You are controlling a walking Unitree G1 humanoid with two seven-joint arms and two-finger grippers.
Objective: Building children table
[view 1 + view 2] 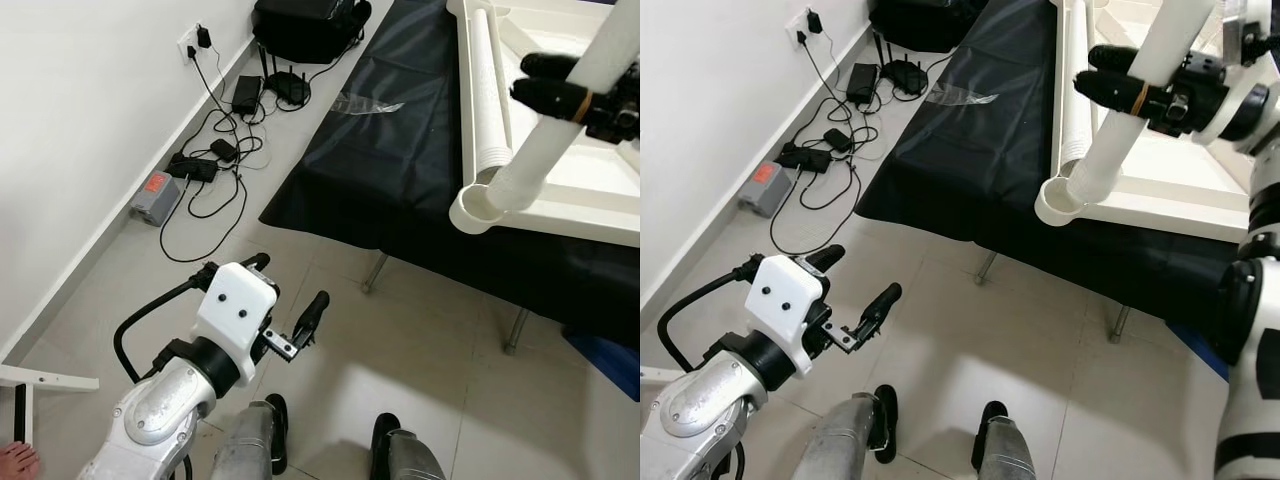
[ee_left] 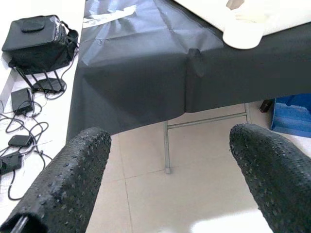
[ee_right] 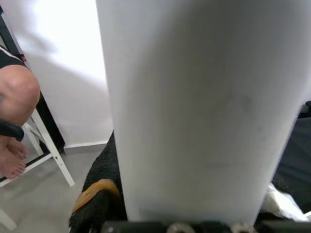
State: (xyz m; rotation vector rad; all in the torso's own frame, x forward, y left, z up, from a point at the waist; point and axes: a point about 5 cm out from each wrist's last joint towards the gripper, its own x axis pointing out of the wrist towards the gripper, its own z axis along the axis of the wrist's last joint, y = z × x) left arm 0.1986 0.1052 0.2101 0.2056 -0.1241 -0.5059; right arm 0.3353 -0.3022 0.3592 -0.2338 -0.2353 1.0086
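A white children's table top (image 1: 590, 172) lies upside down on a table draped in black cloth (image 1: 400, 150). My right gripper (image 1: 1116, 76) is shut on a white table leg (image 1: 540, 150), held tilted, with its lower end at the rim of the round corner socket (image 1: 478, 206) of the top. The same leg (image 3: 194, 97) is close up in the right wrist view. A second white leg (image 1: 487, 90) lies inside the top along its left rim. My left gripper (image 1: 290, 280) hangs open over the tiled floor, holding nothing, well short of the table; its fingers (image 2: 68, 184) are spread wide.
A black bag (image 1: 305, 25), a router (image 1: 290, 90) and tangled cables with power bricks (image 1: 200, 165) lie along the left wall. A blue crate (image 1: 612, 358) sits under the table. A person's bare foot (image 1: 15, 460) and a white frame piece (image 1: 45, 378) are at the lower left.
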